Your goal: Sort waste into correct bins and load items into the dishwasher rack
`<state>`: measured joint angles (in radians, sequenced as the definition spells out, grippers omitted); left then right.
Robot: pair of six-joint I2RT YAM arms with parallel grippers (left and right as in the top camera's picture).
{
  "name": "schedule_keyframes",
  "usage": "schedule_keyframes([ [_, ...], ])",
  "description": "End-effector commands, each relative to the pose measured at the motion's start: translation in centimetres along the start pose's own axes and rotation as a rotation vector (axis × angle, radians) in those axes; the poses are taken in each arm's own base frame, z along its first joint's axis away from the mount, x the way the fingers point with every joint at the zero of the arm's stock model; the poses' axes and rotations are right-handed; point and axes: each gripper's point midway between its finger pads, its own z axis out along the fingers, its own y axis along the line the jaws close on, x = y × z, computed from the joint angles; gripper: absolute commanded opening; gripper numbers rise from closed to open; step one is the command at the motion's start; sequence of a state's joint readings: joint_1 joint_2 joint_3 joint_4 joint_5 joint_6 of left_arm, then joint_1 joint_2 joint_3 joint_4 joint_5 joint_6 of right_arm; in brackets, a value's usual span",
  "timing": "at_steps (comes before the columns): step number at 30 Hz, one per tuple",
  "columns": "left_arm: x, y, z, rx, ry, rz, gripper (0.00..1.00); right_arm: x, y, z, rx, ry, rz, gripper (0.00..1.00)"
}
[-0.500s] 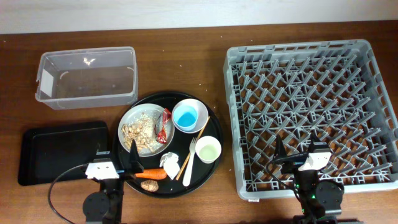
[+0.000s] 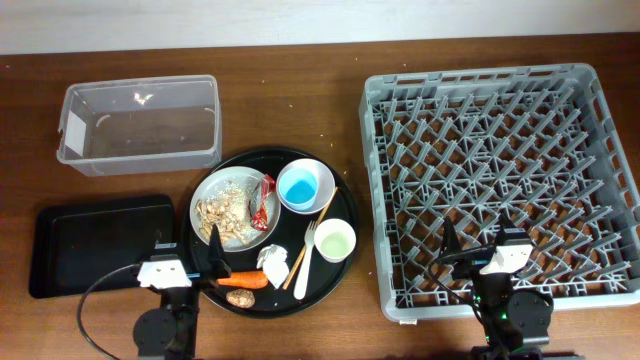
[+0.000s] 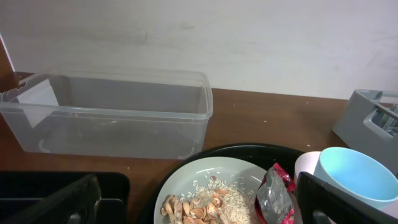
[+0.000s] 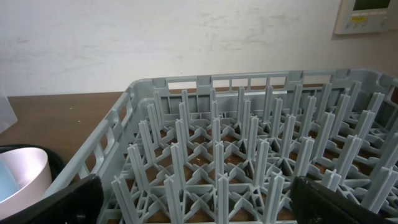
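A round white plate point(image 2: 222, 190) with beige food scraps point(image 2: 225, 213) and a red-and-silver wrapper point(image 2: 264, 200) sits on the round black tray point(image 2: 345, 205). Beside it on that tray are the light blue cup point(image 2: 304, 186), small white cup point(image 2: 335, 240), white fork point(image 2: 304, 265), tissue point(image 2: 275, 266), carrot point(image 2: 243, 280) and brown lump point(image 2: 238, 297). My left gripper point(image 2: 187, 250) hangs open at the tray's near left edge; in its wrist view the gripper point(image 3: 199, 208) faces the plate point(image 3: 186, 177) and wrapper point(image 3: 273, 196). My right gripper point(image 2: 477, 245) stands open over the grey dishwasher rack point(image 2: 372, 180); its wrist view shows the gripper point(image 4: 199, 205) above the pegs.
The clear tub point(image 2: 140, 125) stands at the back left, with the shallow black rectangular tray point(image 2: 95, 245) in front of it. A thin wooden stick point(image 2: 324, 212) lies by the cups. The rack's wall point(image 4: 205, 81) rises ahead of the right gripper.
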<state>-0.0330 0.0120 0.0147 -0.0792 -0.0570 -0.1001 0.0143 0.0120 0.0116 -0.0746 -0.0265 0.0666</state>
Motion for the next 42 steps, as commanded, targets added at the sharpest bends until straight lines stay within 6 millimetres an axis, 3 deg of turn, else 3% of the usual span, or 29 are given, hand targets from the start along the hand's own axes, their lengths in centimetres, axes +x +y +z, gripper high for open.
schedule_keyframes([
  [1, 0.1, 0.2, 0.0, -0.011, -0.002, 0.015, 0.99, 0.2, -0.2, 0.0, 0.006, 0.001, -0.006, 0.98],
  [18, 0.1, 0.2, 0.0, -0.011, -0.002, 0.015, 0.99, 0.2, -0.2, 0.0, 0.005, 0.001, -0.006, 0.98],
  [21, 0.1, 0.2, 0.0, -0.011, -0.004, 0.015, 0.99, -0.1, 1.0, 0.0, -0.064, -0.010, 0.010, 0.98],
  [26, -0.2, -0.5, -0.9, 0.024, 0.080, 0.017, 0.99, -1.4, 1.2, -1.0, -0.061, 0.051, 0.114, 0.98],
  [31, -1.9, -0.6, -2.0, 0.007, 0.261, 0.024, 0.99, -4.1, 1.5, -2.7, -0.042, 0.211, 0.125, 0.98],
  [35, -4.2, -1.5, -0.8, 0.028, 0.434, 0.023, 0.99, -5.8, 1.6, -2.9, -0.009, 0.468, 0.140, 0.98],
  [39, -4.7, -3.3, 0.6, 0.092, 0.715, -0.006, 0.99, -4.9, 1.6, -2.2, 0.019, 0.722, 0.153, 0.98],
  [42, -4.2, -3.5, 1.5, 0.085, 0.860, -0.015, 0.99, -3.6, 1.4, -1.8, 0.042, 0.856, 0.158, 0.98],
])
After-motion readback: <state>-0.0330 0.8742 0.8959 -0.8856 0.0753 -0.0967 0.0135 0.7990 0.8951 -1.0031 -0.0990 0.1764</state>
